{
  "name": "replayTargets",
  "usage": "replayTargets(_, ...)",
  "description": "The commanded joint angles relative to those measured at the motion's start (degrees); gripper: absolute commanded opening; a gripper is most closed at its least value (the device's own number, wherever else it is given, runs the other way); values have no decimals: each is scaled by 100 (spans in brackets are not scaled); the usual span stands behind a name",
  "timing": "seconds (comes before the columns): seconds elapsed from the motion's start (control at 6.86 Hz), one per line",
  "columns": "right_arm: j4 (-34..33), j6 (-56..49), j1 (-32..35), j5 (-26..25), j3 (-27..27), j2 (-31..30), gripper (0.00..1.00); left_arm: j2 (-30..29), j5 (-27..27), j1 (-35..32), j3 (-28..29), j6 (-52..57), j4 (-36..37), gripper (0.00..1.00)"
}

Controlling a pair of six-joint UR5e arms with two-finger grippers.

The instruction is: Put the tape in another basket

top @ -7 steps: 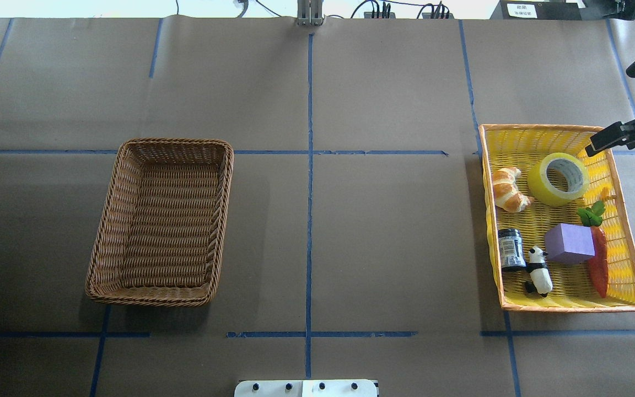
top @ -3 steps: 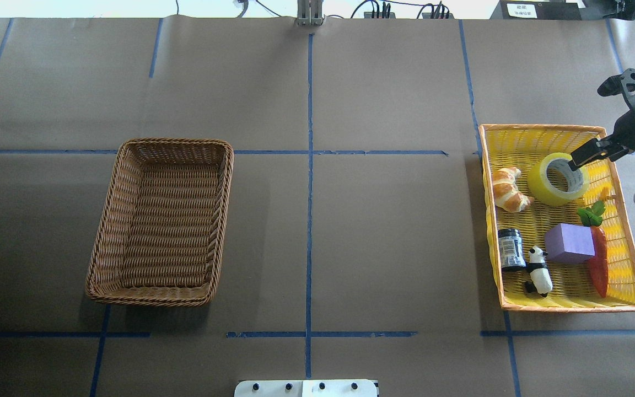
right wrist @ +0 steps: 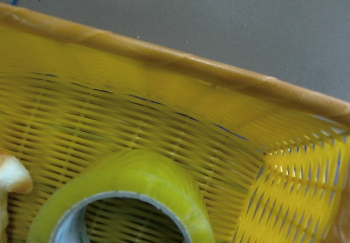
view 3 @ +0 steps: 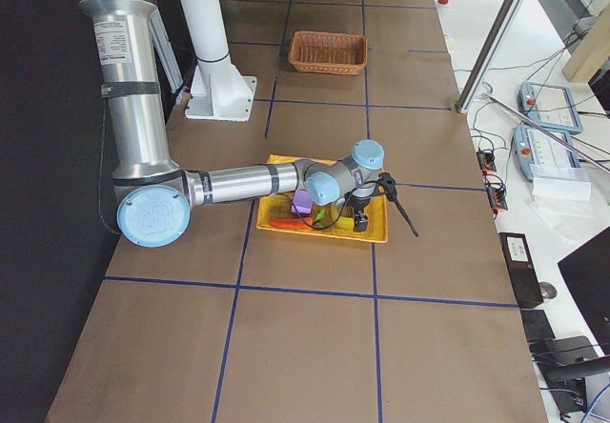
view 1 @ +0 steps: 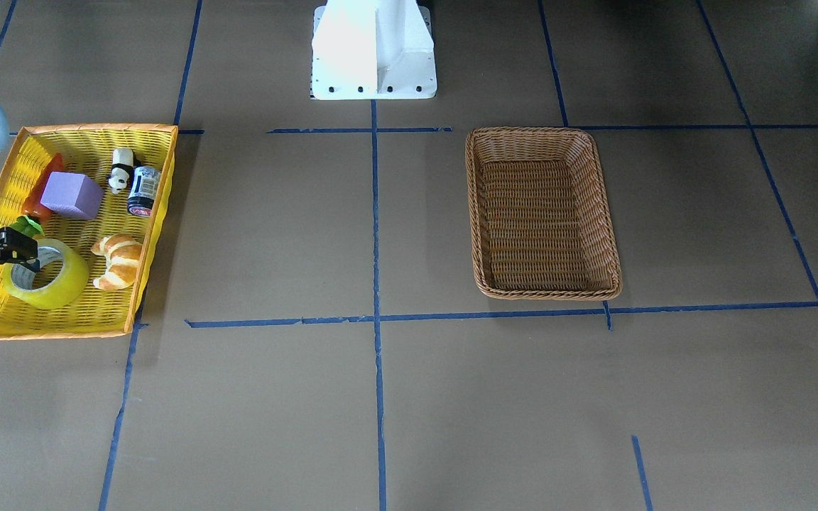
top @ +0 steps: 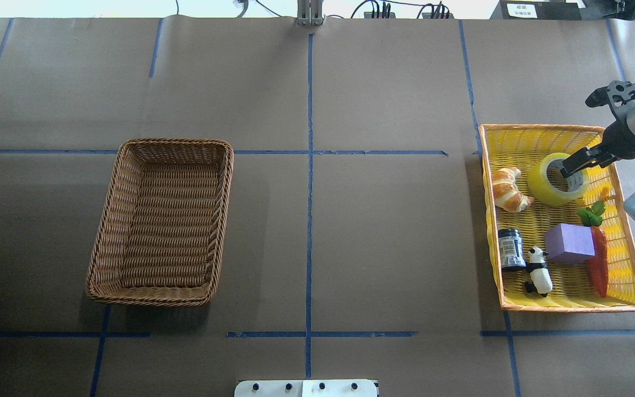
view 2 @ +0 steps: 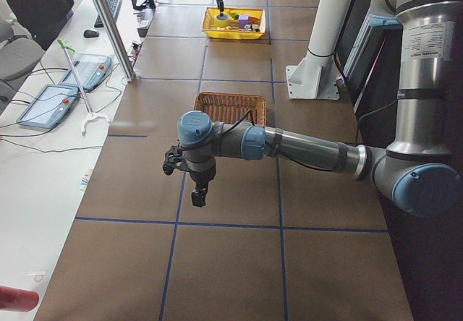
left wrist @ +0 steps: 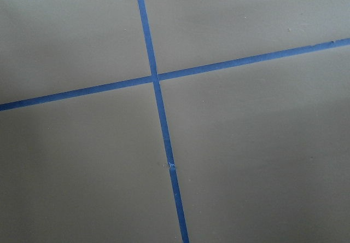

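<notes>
The tape (top: pixel 542 186) is a yellow-green roll lying flat at the far end of a yellow, orange-rimmed tray (top: pixel 565 304). It also shows in the front view (view 1: pixel 61 284) and fills the bottom of the right wrist view (right wrist: pixel 142 172). My right gripper (top: pixel 570 167) hangs over the roll's core at its right side and looks open and empty. The brown wicker basket (top: pixel 174 142) stands empty on the left half of the table. My left gripper (view 2: pixel 199 194) shows only in the left side view, above bare table; I cannot tell whether it is open or shut.
The yellow tray also holds a croissant (top: pixel 507 190), a purple block (top: pixel 569 242), a carrot (top: pixel 598 264), a panda figure (top: pixel 539 270) and a dark can (top: pixel 510 248). The robot's white base (view 1: pixel 373 50) stands between the two containers.
My right gripper has moved from the tray's far right corner inward and down, and its tips now sit over the tape roll. The tape and the basket have not moved.
</notes>
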Motion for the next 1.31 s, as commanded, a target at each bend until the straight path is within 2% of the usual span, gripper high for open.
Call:
replayTargets(0.0,237,382,-84,-5,-204,133,97,0,-9,2,-9,-2,0,100)
replayTargets(0.15,246,481,-128,-5,-194,151,89,0,0,-6,-1,6,0,100)
replayTargets(0.44,246,447,-120,-22,-194,116,24,0,-9,-6,-18,-3,0,100)
replayTargets(0.58,246,429,-111,-31,-177,90,6,0,-9,-6,-27,-3,0,100)
replayTargets(0.73,246,412,-102,-22,-151,98,0,0,-9,-6,-27,-3,0,100)
replayTargets(1.17,211,298,519,135,-36,46,0,0,-9,-6,-97,-20,0,100)
